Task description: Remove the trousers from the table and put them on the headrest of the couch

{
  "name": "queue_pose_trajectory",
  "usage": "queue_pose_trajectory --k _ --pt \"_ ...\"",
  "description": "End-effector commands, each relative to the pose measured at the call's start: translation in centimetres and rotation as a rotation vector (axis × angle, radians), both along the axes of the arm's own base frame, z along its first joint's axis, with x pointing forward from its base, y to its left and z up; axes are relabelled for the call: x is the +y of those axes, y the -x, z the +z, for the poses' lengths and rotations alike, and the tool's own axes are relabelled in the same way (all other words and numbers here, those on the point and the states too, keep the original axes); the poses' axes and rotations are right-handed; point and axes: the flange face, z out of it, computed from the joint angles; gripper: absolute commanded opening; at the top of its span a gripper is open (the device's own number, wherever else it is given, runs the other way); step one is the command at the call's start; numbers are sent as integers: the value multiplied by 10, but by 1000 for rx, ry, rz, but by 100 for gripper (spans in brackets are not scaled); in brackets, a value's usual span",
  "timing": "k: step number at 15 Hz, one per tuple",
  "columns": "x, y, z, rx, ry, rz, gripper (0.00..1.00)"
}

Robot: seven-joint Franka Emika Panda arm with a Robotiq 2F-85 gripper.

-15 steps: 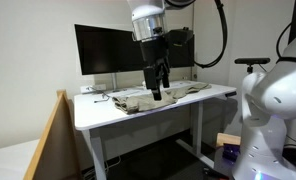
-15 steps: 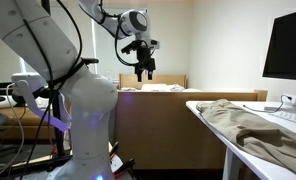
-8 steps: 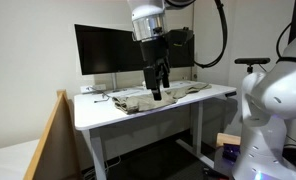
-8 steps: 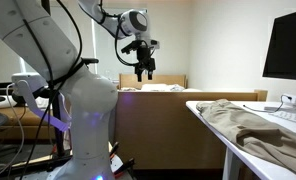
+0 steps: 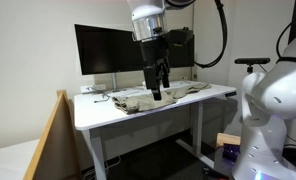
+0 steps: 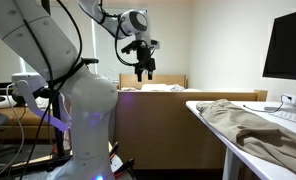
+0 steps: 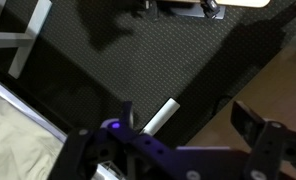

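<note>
In an exterior view, the gripper (image 5: 156,88) hung fingers-down in line with the trousers (image 5: 133,103), which lay rumpled across the white table (image 5: 98,118) in front of the twin monitors (image 5: 108,50); the tan headrest (image 5: 50,140) slanted up at the lower left beside its whitish cushion (image 5: 8,160); from here you could not judge how near the fingers were to the cloth.

In an exterior view from the side, the gripper (image 6: 143,73) was well apart from the table (image 6: 203,108), up above the wood-coloured panel (image 6: 168,125); its fingers looked parted and carried nothing; the trousers (image 6: 250,125) lay wholly on the tabletop, below the monitor (image 6: 288,45).

In the wrist view, the gripper (image 7: 173,148) showed its dark jaws spread wide with nothing between them, over dark carpet (image 7: 188,70); a white desk leg (image 7: 28,40) and a strip of pale fabric (image 7: 13,125) sat at the left.

The pick was not yet begun. If you trusted the front-on view alone, you could have closed on air; a pinch on one loose fold could have let the long garment slip or drag across the desk clutter; a careless approach risked the monitors; a lopsided drape could have slid off the headrest's straight edge.
</note>
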Motion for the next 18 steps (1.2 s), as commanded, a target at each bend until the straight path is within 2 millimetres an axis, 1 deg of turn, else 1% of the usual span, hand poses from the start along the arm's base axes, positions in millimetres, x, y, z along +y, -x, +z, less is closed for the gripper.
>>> queue_pose_trajectory --k 1,3,5,10,14,16,18 --pt "-4 -10 -3 17 -3 -36 100" --pt "-10 -26 -5 23 -6 -70 100" --pt "-20 -47 -8 3 1 -102 100" --pt "-42 -117 -16 -104 11 -211 100" --pt "-48 -164 -24 -172 7 -315 100" --pt "-50 -188 -26 -221 17 -380 100" --pt "-51 -208 -23 -262 34 -441 100"
